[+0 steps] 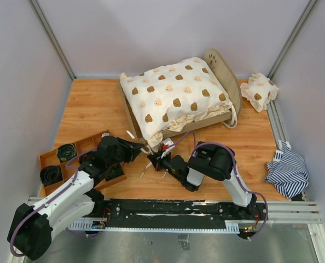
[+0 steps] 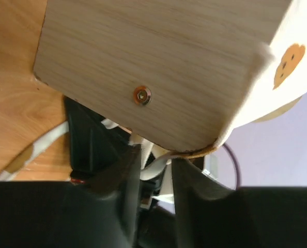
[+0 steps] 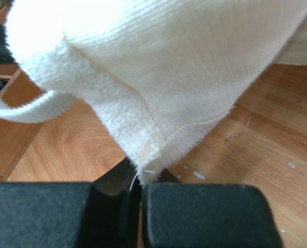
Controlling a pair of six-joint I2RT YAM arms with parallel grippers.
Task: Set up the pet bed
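Observation:
The pet bed (image 1: pixel 127 107) stands at the back of the table, its arched headboard (image 1: pixel 224 70) to the right. The cream bear-print cover (image 1: pixel 173 93) lies over it. My left gripper (image 1: pixel 139 147) is at the footboard's near corner; in the left wrist view its jaws (image 2: pixel 157 155) stand a narrow gap apart with a white strap (image 2: pixel 154 164) between them, under the plywood footboard (image 2: pixel 153 67). My right gripper (image 1: pixel 154 159) is shut on the cover's corner (image 3: pixel 158 77), pinched at the fingertips (image 3: pixel 140 183). A striped blue-and-white cloth (image 1: pixel 287 171) lies crumpled at the right.
A wooden compartment tray (image 1: pixel 41 159) with dark coiled items stands at the front left, beside my left arm. The small bear-print pillow (image 1: pixel 259 91) lies at the back right. Grey walls close in the table on three sides. A loose strap loop (image 3: pixel 24 109) hangs left of the held corner.

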